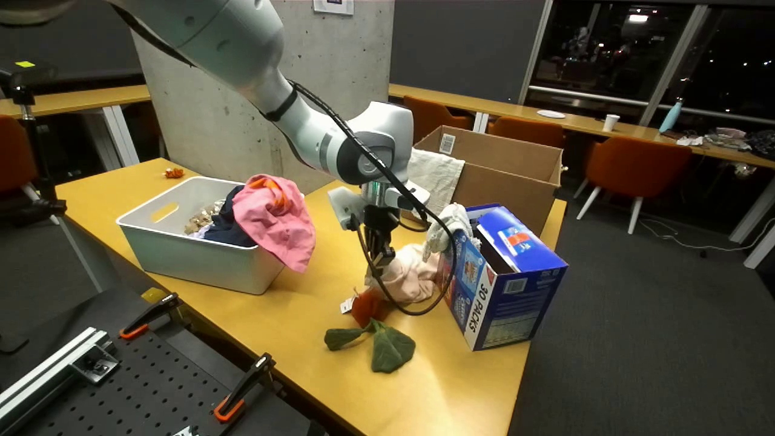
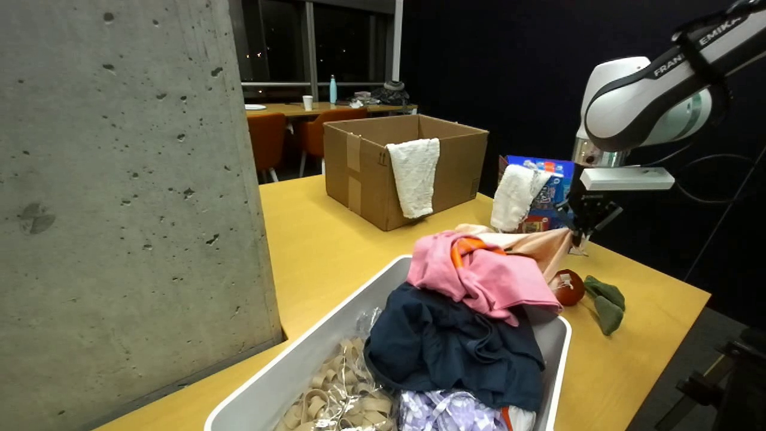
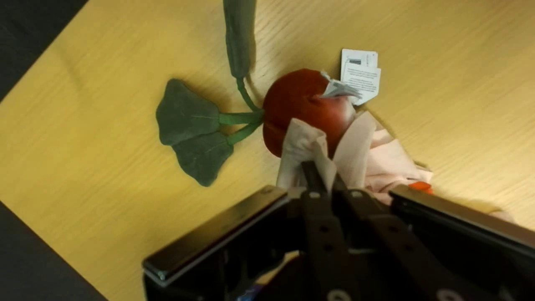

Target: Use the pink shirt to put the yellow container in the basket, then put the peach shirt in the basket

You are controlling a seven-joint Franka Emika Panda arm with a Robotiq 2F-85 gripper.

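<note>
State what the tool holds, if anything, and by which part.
The peach shirt, pinched in the tool by a bunched fold; sleeve or hem, I cannot tell.

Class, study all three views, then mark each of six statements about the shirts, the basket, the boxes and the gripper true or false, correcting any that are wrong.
1. The pink shirt hangs over the rim of the basket. True.
2. The gripper stands open and holds nothing. False: it is shut on the peach shirt.
3. The red plush vegetable lies inside the basket. False: it lies on the table.
4. A white cloth is draped over a side of the cardboard box. True.
5. A dark blue cloth is in the basket. True.
6. The box marked 30 PACKS has nothing hanging on it. False: a second white cloth hangs over its edge.
</note>
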